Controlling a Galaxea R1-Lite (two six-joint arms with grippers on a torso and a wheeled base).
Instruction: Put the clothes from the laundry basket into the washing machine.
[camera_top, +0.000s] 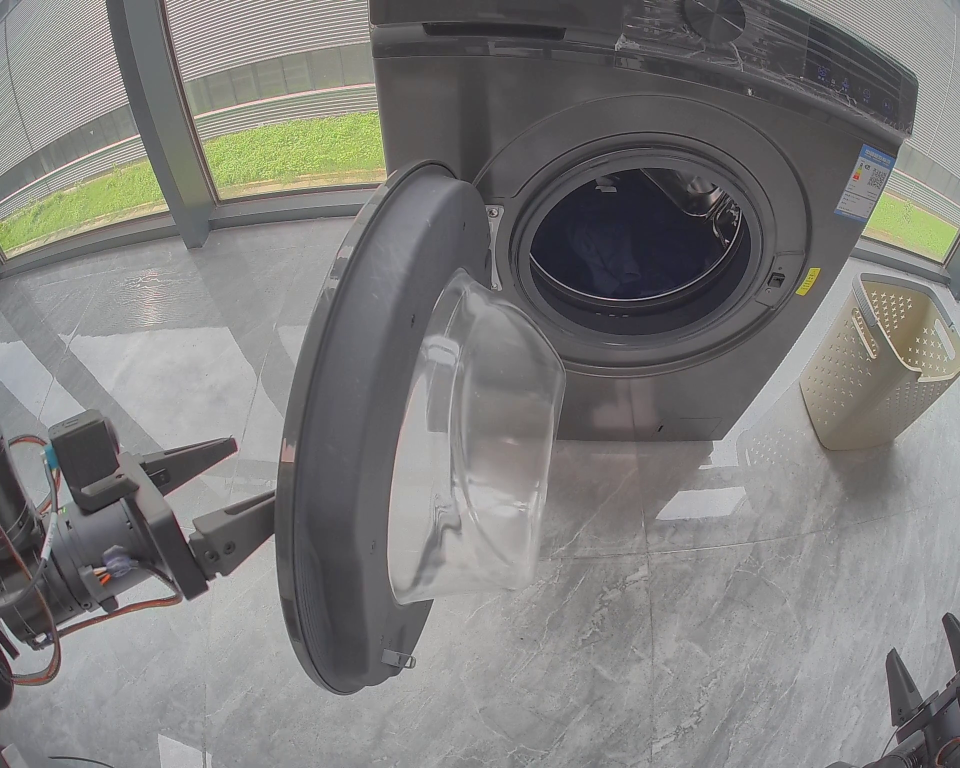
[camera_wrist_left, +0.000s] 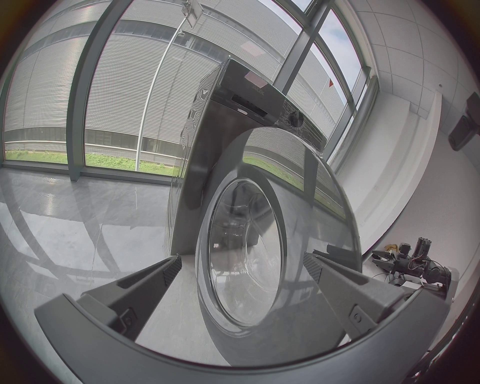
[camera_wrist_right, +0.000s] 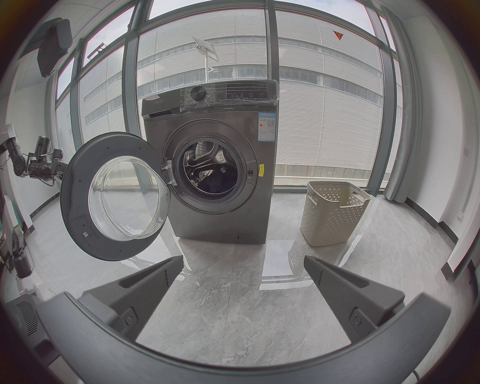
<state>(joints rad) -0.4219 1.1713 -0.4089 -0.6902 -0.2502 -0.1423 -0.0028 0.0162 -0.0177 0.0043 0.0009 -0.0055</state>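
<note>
clothes (camera_top: 612, 252): a dark blue heap lying inside the drum of the washing machine (camera_top: 450, 110), seen through its round port. the grey front-loader stands on the marbled floor (camera_top: 700, 600) in front of a window (camera_top: 280, 150). its door (camera_top: 340, 430) is swung wide on the hinge at the robot's left of the port, with the clear glass bowl (camera_top: 480, 440) bulging from its inner face. laundry basket (camera_top: 850, 390): cream perforated plastic, upright on the floor just beside the machine, on the robot's right. left tool (camera_top: 252, 474): released, both fingers spread, held low at the outer face of the door near its rim; i cannot tell whether a fingertip touches it. in my left wrist view the door's round pane sits between the two fingers. right tool (camera_top: 920, 640): released, fingers spread, low over the floor on the right, well apart from machine and basket and pointed toward them.
</note>
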